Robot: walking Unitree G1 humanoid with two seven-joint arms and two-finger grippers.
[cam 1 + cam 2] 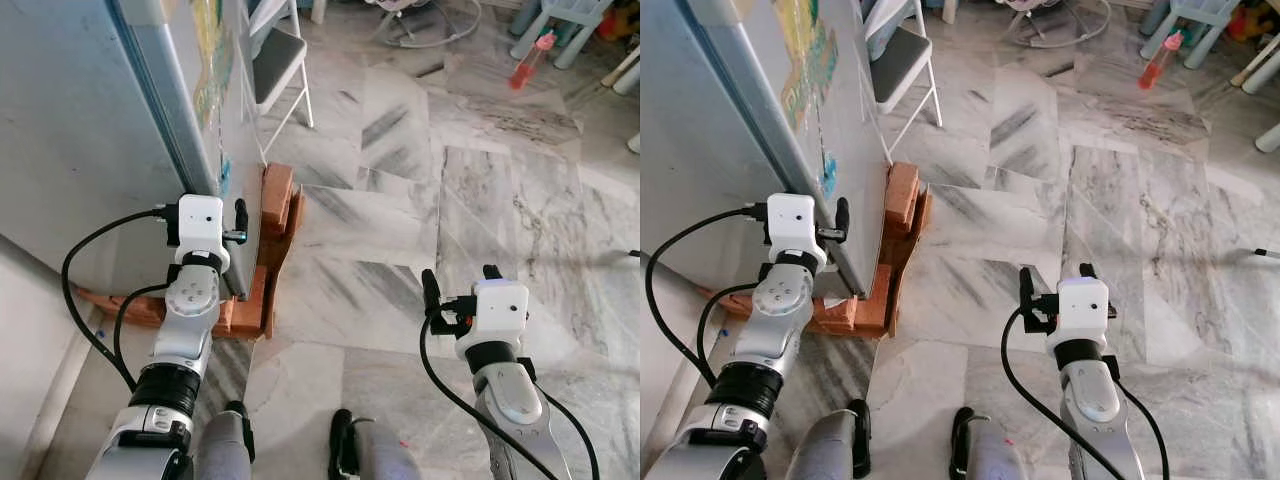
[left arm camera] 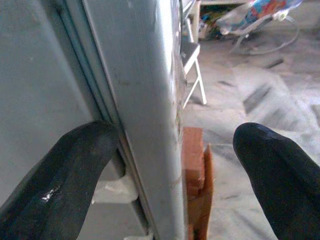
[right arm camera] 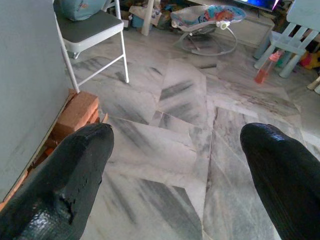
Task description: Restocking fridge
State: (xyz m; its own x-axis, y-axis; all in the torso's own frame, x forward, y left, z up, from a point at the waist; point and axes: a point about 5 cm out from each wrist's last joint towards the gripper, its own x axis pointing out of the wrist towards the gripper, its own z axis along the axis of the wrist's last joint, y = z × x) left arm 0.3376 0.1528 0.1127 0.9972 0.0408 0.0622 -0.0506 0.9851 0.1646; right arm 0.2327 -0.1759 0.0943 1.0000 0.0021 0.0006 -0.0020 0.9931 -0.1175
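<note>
The grey fridge (image 1: 90,130) stands at my left, raised on red bricks (image 1: 275,195). My left gripper (image 1: 225,205) is held low against the fridge's front corner. In the left wrist view the left gripper (image 2: 185,150) is open, and its fingers straddle the door's edge (image 2: 145,100). One finger (image 2: 65,175) lies by the seam between door and cabinet, the other (image 2: 280,170) hangs out over the floor. My right gripper (image 1: 460,280) is open over the marble floor with nothing between its fingers (image 3: 65,185).
A folding chair (image 1: 275,55) stands just beyond the fridge. Farther off are a red bottle (image 1: 527,62), light-blue plastic furniture (image 3: 295,30) and a baby bouncer (image 3: 205,17). Marble floor (image 1: 400,200) stretches to the right of the fridge.
</note>
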